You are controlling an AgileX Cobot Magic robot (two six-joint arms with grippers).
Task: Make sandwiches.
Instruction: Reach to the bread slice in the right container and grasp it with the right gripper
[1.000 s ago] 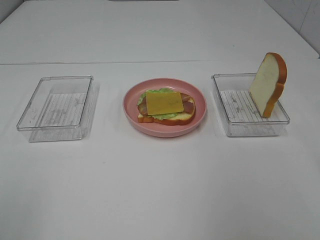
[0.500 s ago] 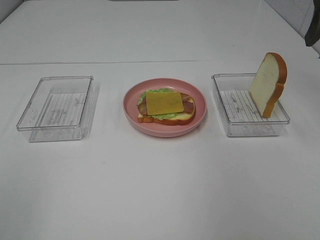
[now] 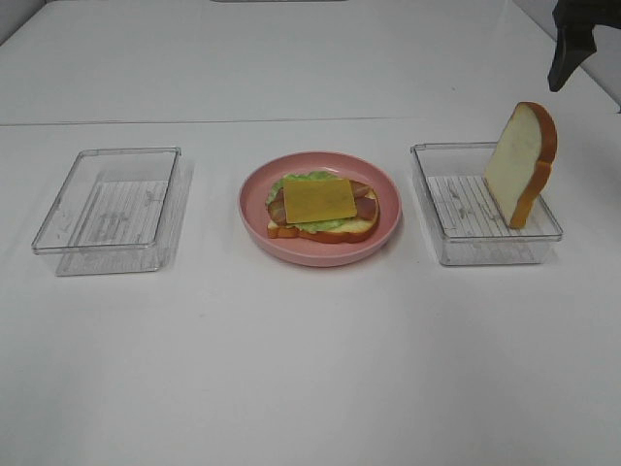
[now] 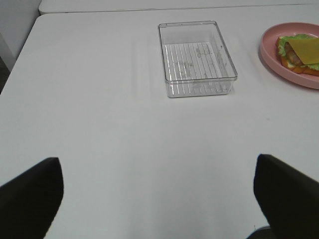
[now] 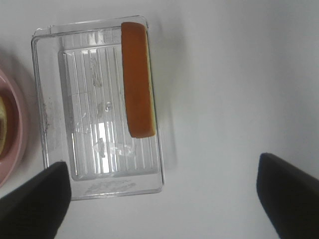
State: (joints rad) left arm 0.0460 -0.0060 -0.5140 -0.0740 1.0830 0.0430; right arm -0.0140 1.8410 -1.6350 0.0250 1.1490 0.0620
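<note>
On the pink plate [image 3: 388, 199] at the table's centre lies the open sandwich [image 3: 321, 206], cheese uppermost, while its top bread slice [image 3: 520, 161] stands on edge against the right wall of the right-hand tray [image 3: 434, 209]. The right gripper [image 3: 572, 37] has just entered above that slice, jaws wide and empty, apparently to fetch it; the left gripper [image 4: 159, 199] hangs open and empty, well away

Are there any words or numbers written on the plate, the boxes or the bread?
None: no words, numbers or signs can be read anywhere.
Pink plate: plain, no writing.
Left clear tray and right clear tray: only ridged lines and smudges on the bottoms, no letters.
Bread slice standing in the right tray: plain.
Cheese on the sandwich: no print.
</note>
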